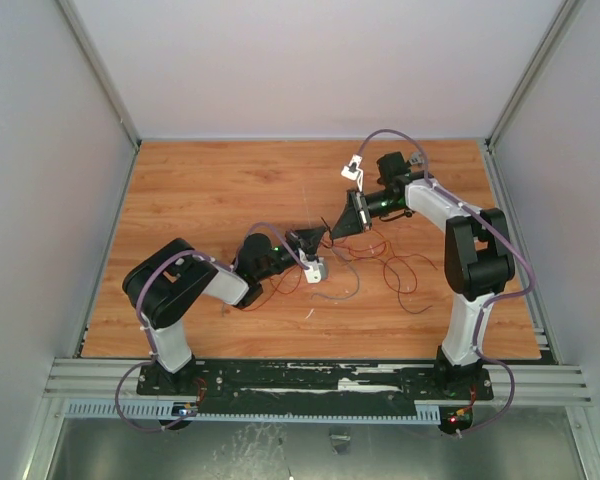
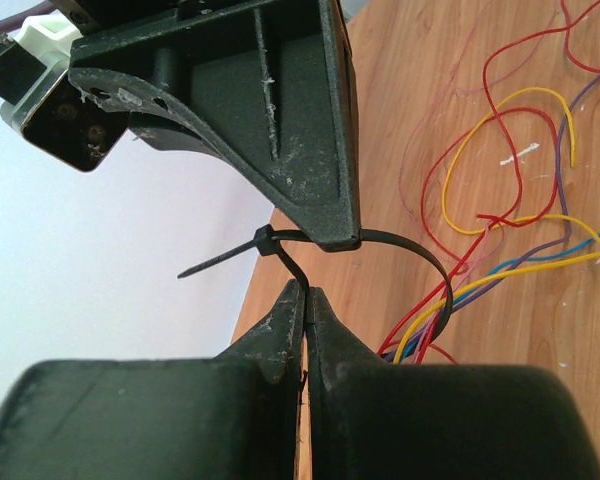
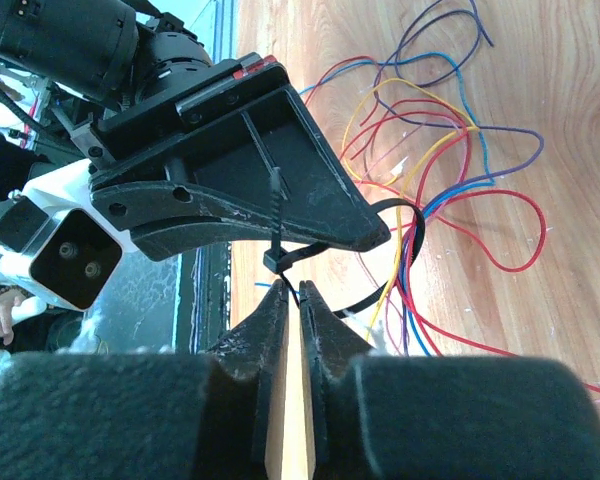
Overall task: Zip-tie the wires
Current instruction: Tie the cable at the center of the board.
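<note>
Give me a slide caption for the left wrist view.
Left pincer pinching a thin black plastic zip tie looped around thin multicoloured wires on the wooden table.

Zip tie [image 2: 420, 255] round the wires [image 2: 500, 275]
On the worktop [image 1: 210, 190]; my left claw [image 2: 306, 290] and right claw [image 3: 292, 290] meet over them.

Lab robot cell: white panels [image 1: 310, 60], aluminium rails [image 1: 320, 372], wooden tabletop [image 1: 220, 190].

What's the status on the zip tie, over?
Left gripper shut on thin black plastic zip tie; right gripper pinching it too. Tie looped around loose thin coloured wires, not cinched. Nothing in the way.
</note>
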Robot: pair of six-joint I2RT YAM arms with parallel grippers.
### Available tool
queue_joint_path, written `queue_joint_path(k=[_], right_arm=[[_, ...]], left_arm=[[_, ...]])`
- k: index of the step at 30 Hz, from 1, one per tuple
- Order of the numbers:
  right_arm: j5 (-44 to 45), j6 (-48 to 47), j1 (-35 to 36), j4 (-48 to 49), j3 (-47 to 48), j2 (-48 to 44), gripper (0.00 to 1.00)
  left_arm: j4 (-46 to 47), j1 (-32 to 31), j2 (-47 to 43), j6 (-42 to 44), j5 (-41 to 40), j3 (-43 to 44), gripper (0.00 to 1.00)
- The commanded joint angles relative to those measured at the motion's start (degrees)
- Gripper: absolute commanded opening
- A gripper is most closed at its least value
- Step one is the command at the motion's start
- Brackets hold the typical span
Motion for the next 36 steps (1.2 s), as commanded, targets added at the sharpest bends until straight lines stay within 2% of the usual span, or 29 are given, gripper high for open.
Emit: queue_joint_path(k=[1,27,33,36], right_arm=[[3.3,1.19,-0.09,4.56,-1.41,-2.1,0.08],[7.21,1.54,-0.13,6.59,-3.61,-4.98,0.32],[8.59,1.81,-0.17,7.15,-3.36,-6.74,0.39],[8.85,2.19,-0.17,8.08,-3.81,-8.65,0.47]], left_arm=[[3.86,-1.09,0.34,-0.97,1.5,-0.21,0.0],[3.99,-0.78,0.57,-3.36,1.68,-0.04,0.0],[3.78,-0.55,0.67,-3.6,1.68,-0.13,0.0],[3.71,-0.47,0.9,-3.81,1.76,-0.13,0.0]])
